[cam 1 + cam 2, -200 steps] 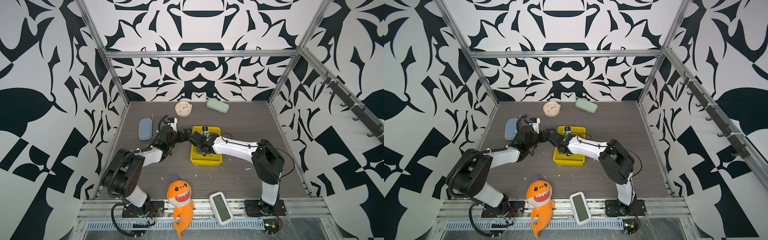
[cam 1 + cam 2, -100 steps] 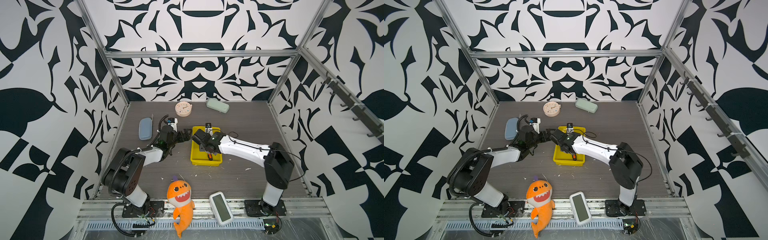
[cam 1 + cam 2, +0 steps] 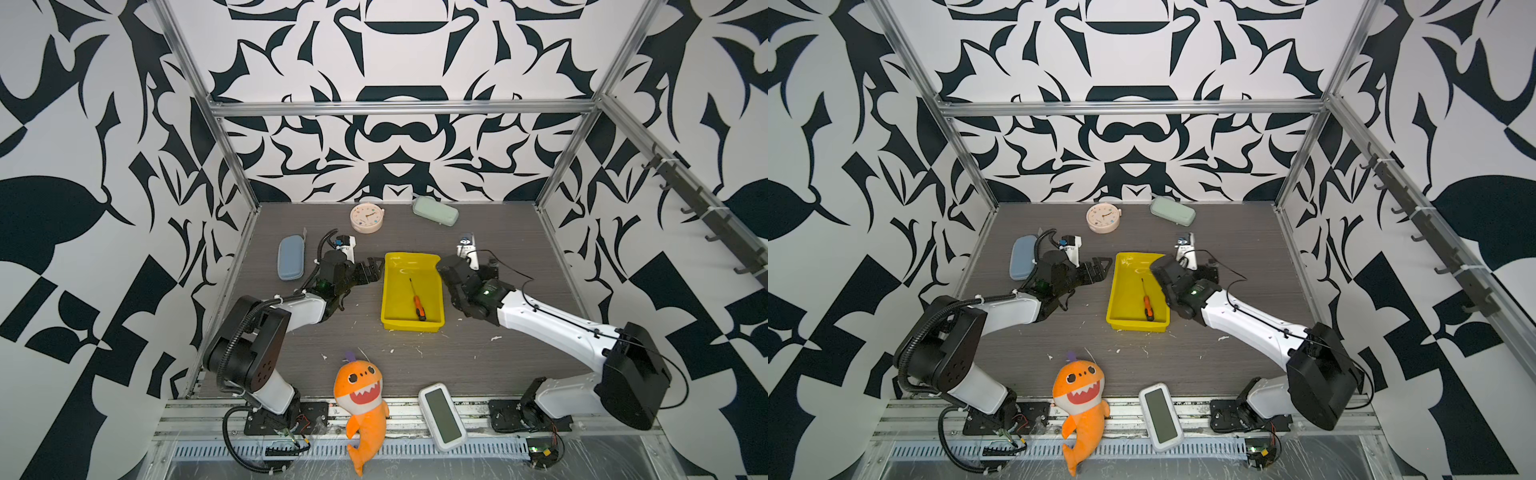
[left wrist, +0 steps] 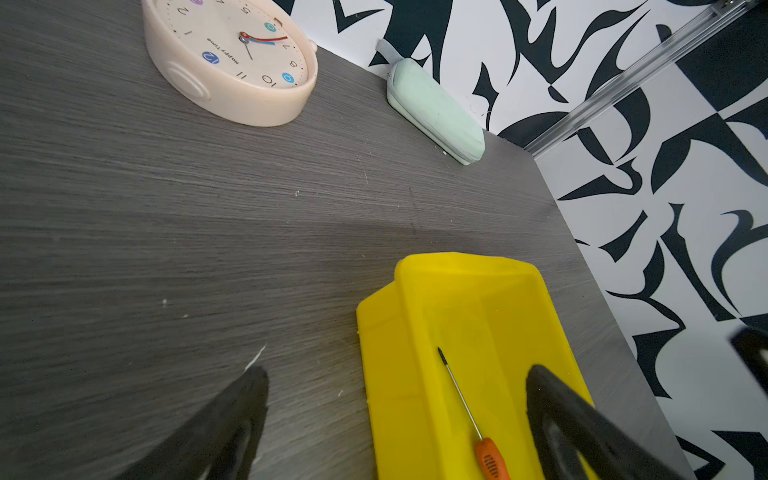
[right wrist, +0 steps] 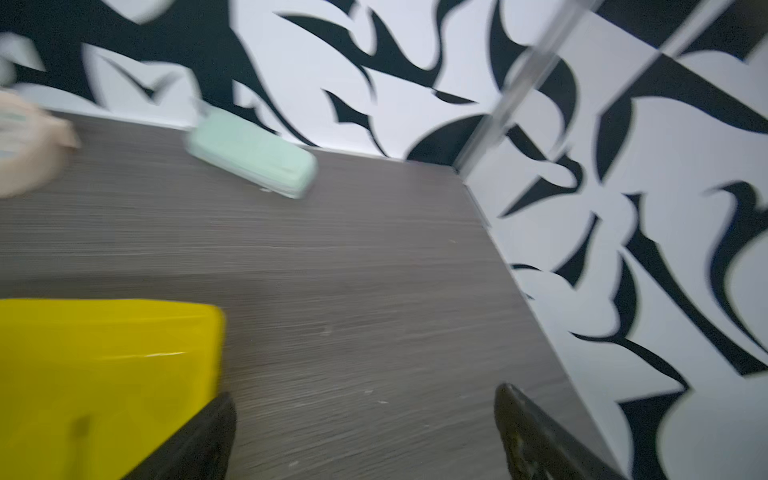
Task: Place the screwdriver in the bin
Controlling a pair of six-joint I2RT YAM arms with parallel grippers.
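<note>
The screwdriver (image 3: 417, 300) lies flat inside the bin (image 3: 397, 291), a glossy yellow plastic tray with low walls and rounded corners. Its slotted orange handle points toward the near wall and its thin dark shaft toward the far one, clear of both grippers. The left gripper (image 3: 372, 268) hovers just left of the bin, matte black jaws spread wide with nothing between them. The right gripper (image 5: 361, 407), just right of the bin, is also spread wide and empty. The table (image 3: 498, 353) is grey wood-grain laminate flecked with white scraps. In the left wrist view the frame edge cuts off the handle's end. The right wrist view is smeared with blur and shows only a corner of the bin.
</note>
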